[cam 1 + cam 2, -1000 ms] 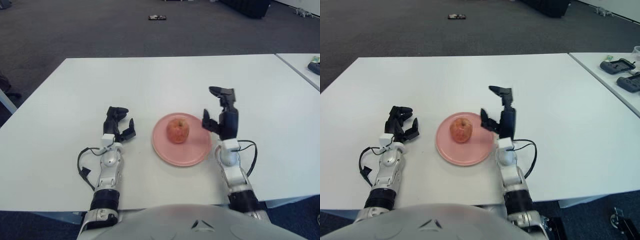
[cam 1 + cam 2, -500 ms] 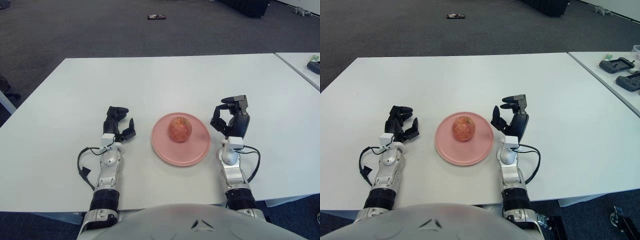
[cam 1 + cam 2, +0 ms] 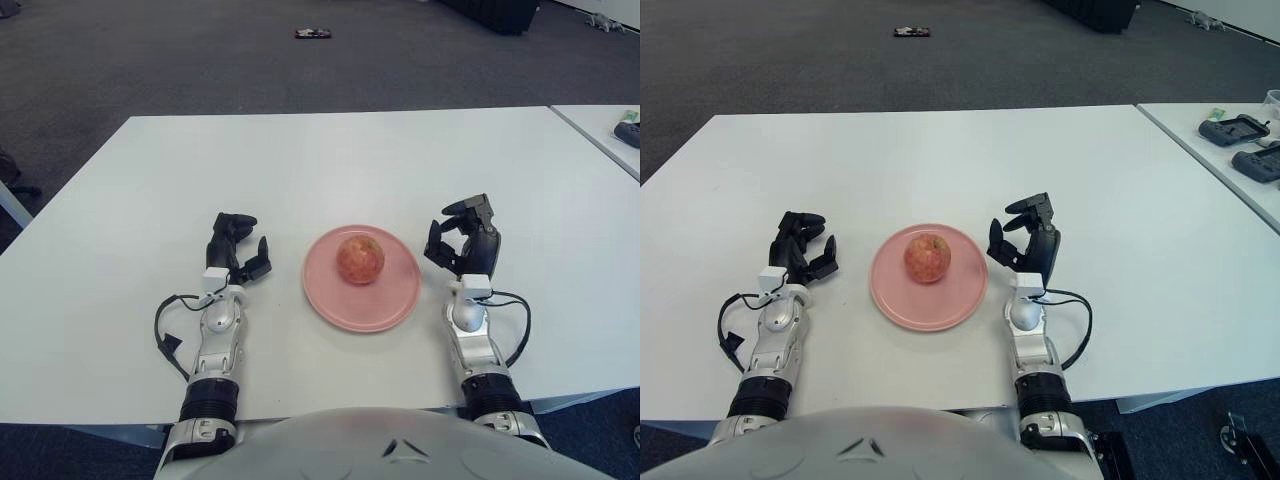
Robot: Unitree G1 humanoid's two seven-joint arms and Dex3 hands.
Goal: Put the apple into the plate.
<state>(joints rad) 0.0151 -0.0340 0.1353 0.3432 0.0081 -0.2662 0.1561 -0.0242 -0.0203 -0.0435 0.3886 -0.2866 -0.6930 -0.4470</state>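
Left hand (image 3: 236, 252) idle on the white table (image 3: 150, 200), fingers loosely curled around nothing; apple (image 3: 359, 259) sits on the pink plate (image 3: 385, 305); right hand (image 3: 462, 243) just beside the rim, fingers relaxed, empty — best parked flat without nudging the plate

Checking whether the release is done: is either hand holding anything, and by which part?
Nothing is held. The apple sits on the plate; right hand and left hand rest empty beside it.

You have the apple (image 3: 359, 259) on the plate (image 3: 361, 306) at the table's (image 3: 320, 160) near middle, left hand (image 3: 236, 250) left of it, right hand (image 3: 464, 238) just right
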